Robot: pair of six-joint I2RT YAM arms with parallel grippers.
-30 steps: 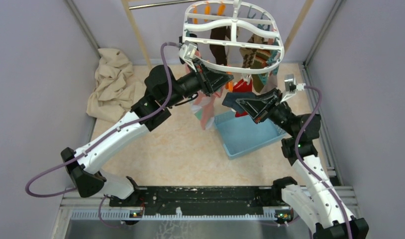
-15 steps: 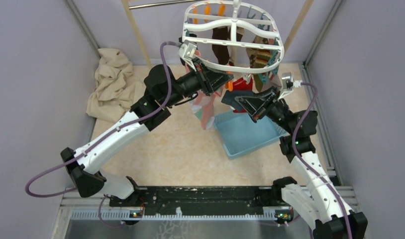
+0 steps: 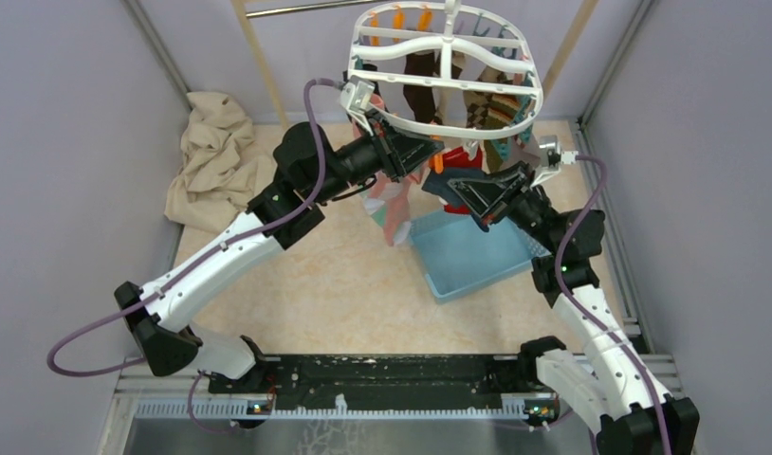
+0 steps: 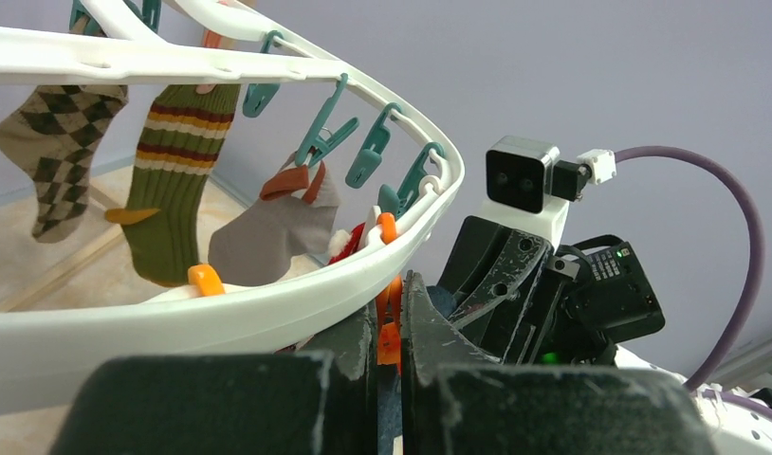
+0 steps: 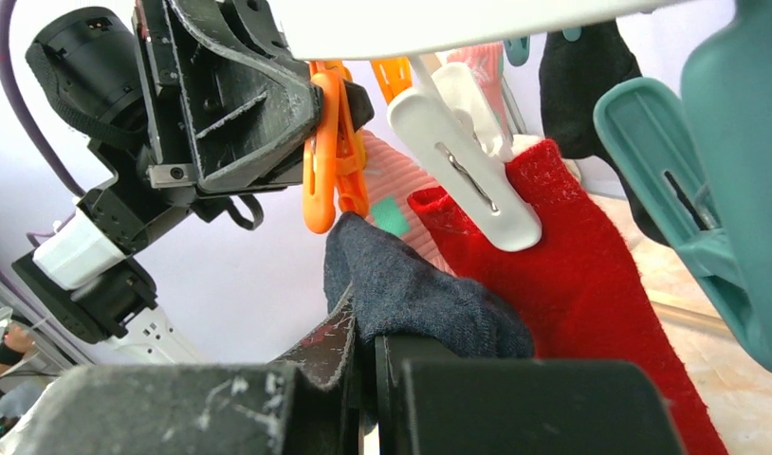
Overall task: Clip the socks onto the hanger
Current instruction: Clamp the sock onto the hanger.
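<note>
The white oval hanger (image 3: 430, 124) hangs at the back, its rim crossing the left wrist view (image 4: 221, 313). My left gripper (image 4: 389, 341) is shut on an orange peg (image 5: 330, 142) under the rim's near edge. My right gripper (image 5: 368, 355) is shut on the navy sock (image 5: 411, 284) and holds its edge up just below that peg's tip. The navy sock also shows in the top view (image 3: 446, 185). The red sock (image 5: 572, 256) hangs from a white peg (image 5: 468, 166) right beside it.
Brown argyle (image 4: 50, 142) and striped green socks (image 4: 178, 161) hang on the hanger's far side, a pink patterned sock (image 3: 394, 209) below my left gripper. A blue tray (image 3: 472, 251) sits on the floor under my right gripper. A beige cloth (image 3: 216, 156) lies at the left.
My right gripper has moved only slightly with the navy sock, still close to the orange peg. The left gripper has stayed at the peg.
</note>
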